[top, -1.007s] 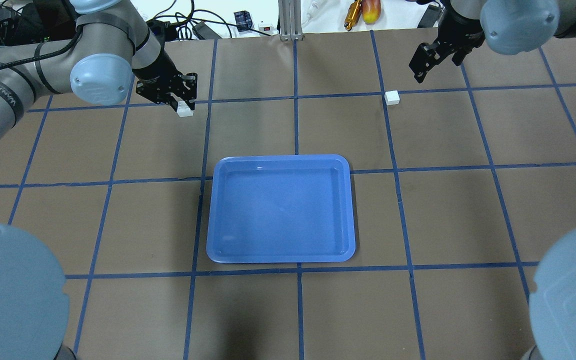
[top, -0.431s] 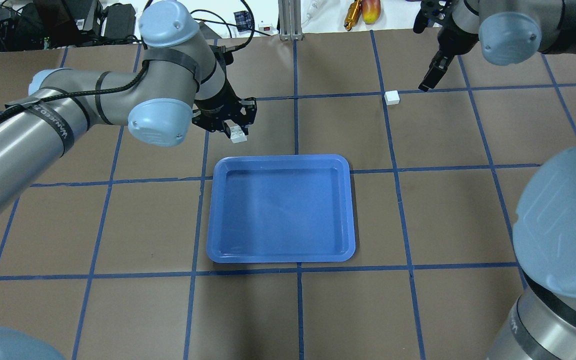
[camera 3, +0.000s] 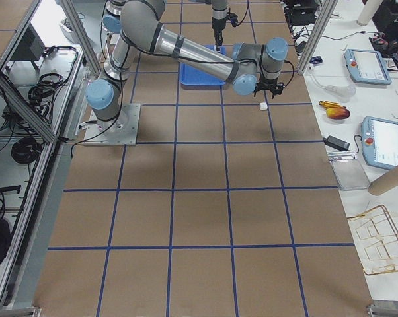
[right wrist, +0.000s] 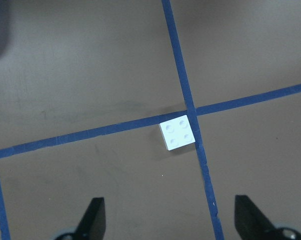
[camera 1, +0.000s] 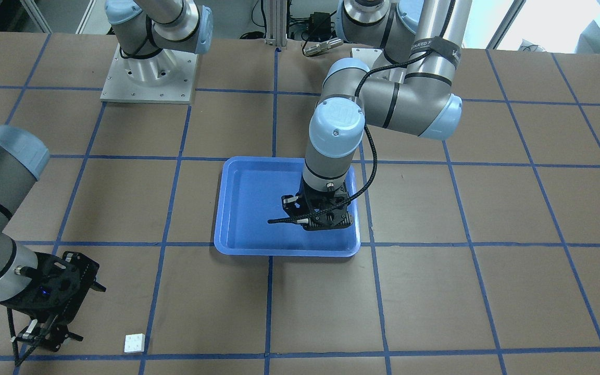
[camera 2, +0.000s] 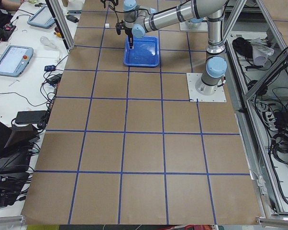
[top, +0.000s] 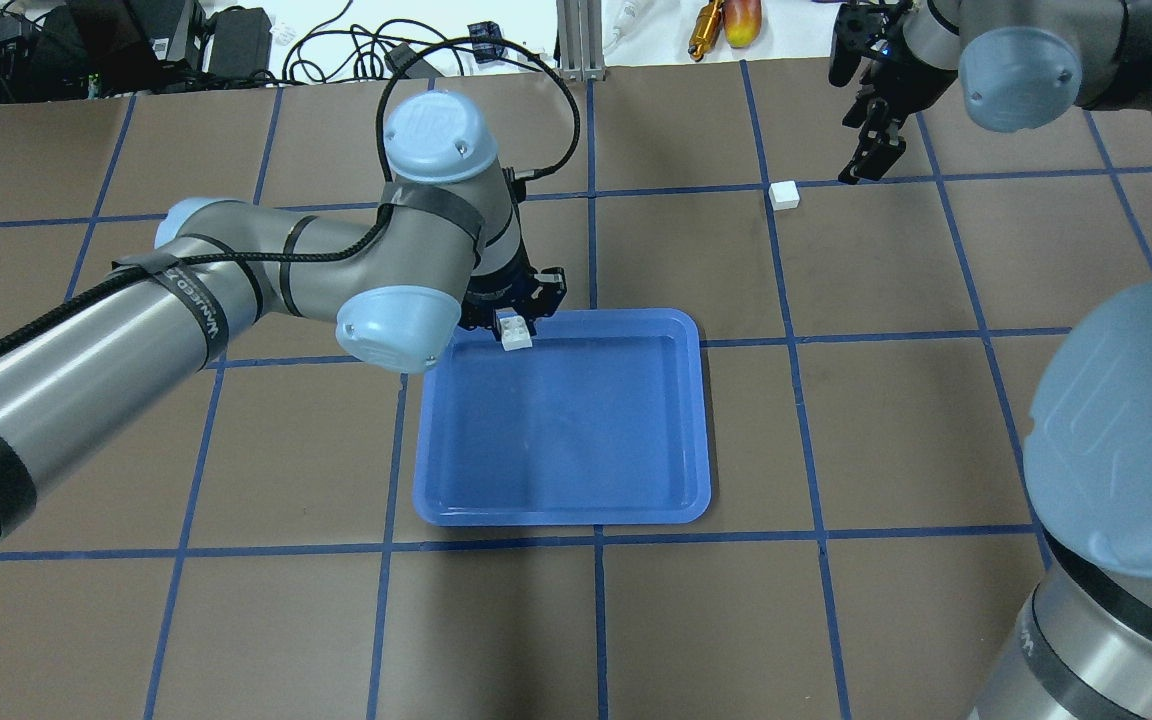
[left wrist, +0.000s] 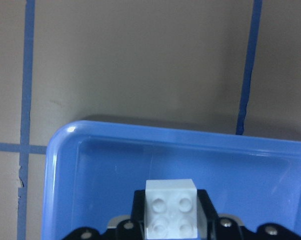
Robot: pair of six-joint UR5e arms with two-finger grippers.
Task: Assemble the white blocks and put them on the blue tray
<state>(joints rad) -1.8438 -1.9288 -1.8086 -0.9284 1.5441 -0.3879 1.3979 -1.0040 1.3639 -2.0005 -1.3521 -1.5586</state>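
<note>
Left gripper (top: 513,322): fingers closed narrow on one white block (left wrist: 171,207). The block sits square between the two black fingertips, and its four-stud face is turned toward the wrist camera.

- From overhead, the gripper and this block are above the blue tray (top: 576,440), just inside the far corner on the robot's left side.
- Wrist view: the tray's rounded corner and rim curve past ahead of the block, with blue floor beneath it.
- The block does not touch the tray floor.
- Front view: the left arm (camera 1: 334,130) stands nearly upright over the tray, wrist pointing down. The block is hidden behind the gripper body there.

Right gripper (right wrist: 171,220): fingers spread wide, nothing between them.

- The second white block (right wrist: 178,132) lies flat on the brown table (top: 236,450), studs up.
- It sits tucked into a crossing of blue tape lines (right wrist: 183,75), with its edges against the tape.
- Wrist view: this block is out ahead of the fingertips, roughly centred on the gap between them and clear of both.
- Overhead: the gripper is near the block, on its right and slightly farther back, not touching. Front view shows the same.

The two blocks are well apart: one over the tray in the left gripper's grip, the other far across the table on the robot's right. They are not joined.
</note>
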